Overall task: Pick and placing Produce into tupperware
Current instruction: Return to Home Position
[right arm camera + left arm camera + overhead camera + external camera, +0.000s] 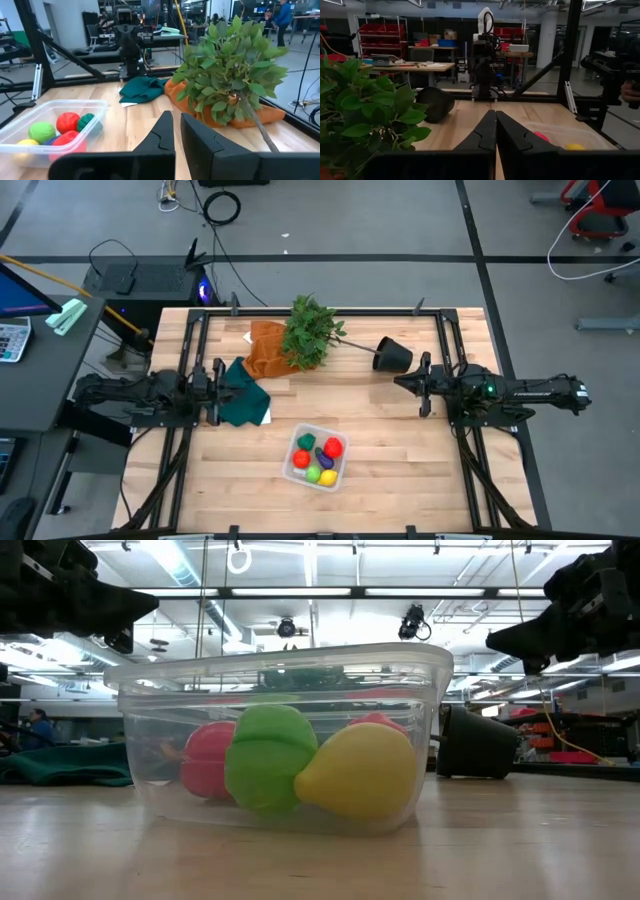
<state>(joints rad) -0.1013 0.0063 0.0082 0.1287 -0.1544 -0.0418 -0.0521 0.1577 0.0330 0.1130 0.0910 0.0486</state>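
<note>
The tupperware point(296, 470) is a clear shallow tub standing near the table's near edge, midway between the arms. All the produce lies inside it: two red pieces point(333, 447), two green point(303, 442), one yellow point(328, 476) and one purple point(322, 460). In the low view, yellow point(355, 772), green point(270, 755) and red point(208, 760) pieces press against the tub's near wall point(280, 670). My left gripper point(222, 380) hovers shut over the green cloth at the left. My right gripper point(402, 383) hovers shut at the right, beside the black pot. Neither touches anything.
A leafy green plant point(308, 330) lies tipped over at the far middle, its black pot point(392, 356) on its side toward the right arm. An orange cloth point(265, 348) lies under the leaves, and a dark green cloth point(243, 398) is at the left. Bare wood surrounds the tub.
</note>
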